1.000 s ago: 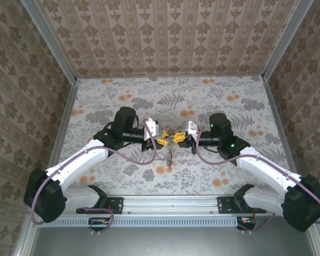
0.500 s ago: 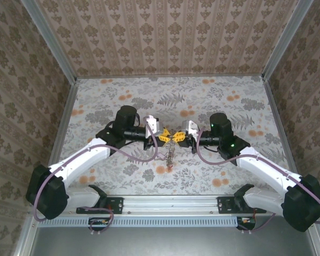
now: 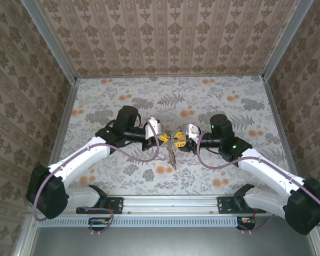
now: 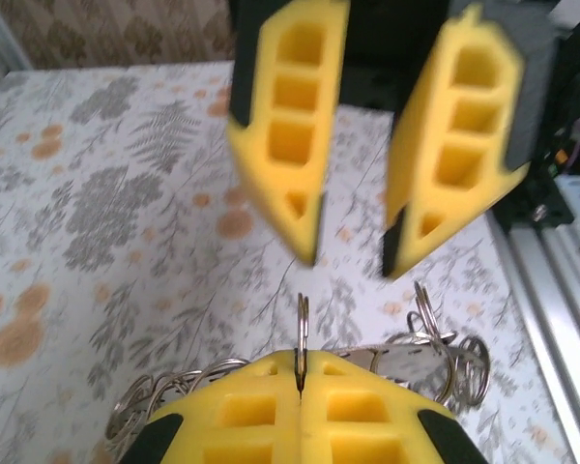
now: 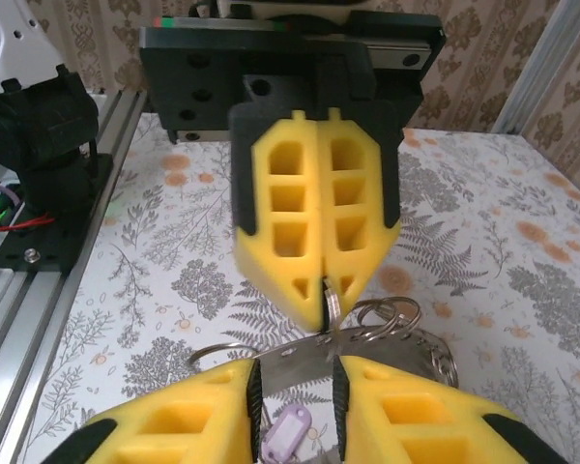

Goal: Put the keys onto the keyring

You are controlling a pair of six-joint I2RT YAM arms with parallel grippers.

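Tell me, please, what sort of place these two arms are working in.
Probably a purpose-built robot test booth, not a lived-in room: wallpapered panels box in a floral-covered table, and an aluminium rail runs along its near edge.

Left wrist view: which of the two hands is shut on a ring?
The left hand, at the bottom: its fingers press together on a thin metal ring standing edge-on. The right hand, above it, has its fingers apart.

two arms [image 3: 85,157] [image 3: 266,169], four fingers [image 5: 288,213] — one key bunch [image 3: 172,153]
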